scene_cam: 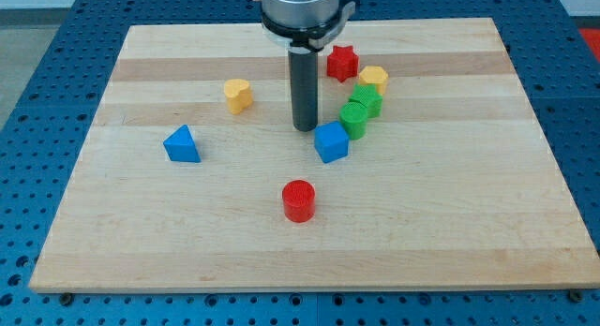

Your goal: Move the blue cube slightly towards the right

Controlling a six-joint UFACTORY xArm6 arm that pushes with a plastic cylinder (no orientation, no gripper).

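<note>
1. While the rod (306, 87) hangs upright over the board (450, 223), my tip (306, 128) is set down just left of and slightly above the blue cube (330, 141), very near its upper-left corner; contact cannot be told.
2. No jaws are carried by the rod, so nothing is held by it; it is a plain dark stick below a round metal mount (298, 7) at the view's top.
3. The blue cube is found near the board's middle, a little right of centre, turned so one corner points toward the view's bottom.
4. Two green blocks are seen just up-right of the cube: the lower green block (353, 119) is just beside or touching the cube's upper-right edge, and the upper green block (366, 100) is pressed against the lower one.
5. A yellow block (373, 80) is placed directly above the upper green one, touching or nearly so.
6. A red star (342, 62) is seen left of that yellow block, just right of the rod.
7. A second yellow block (238, 95) is set well left of the rod; its shape is not clear.
8. A blue wedge (182, 144) lies farther to the view's left.
9. A red cylinder (299, 200) stands below the cube, apart from it.
</note>
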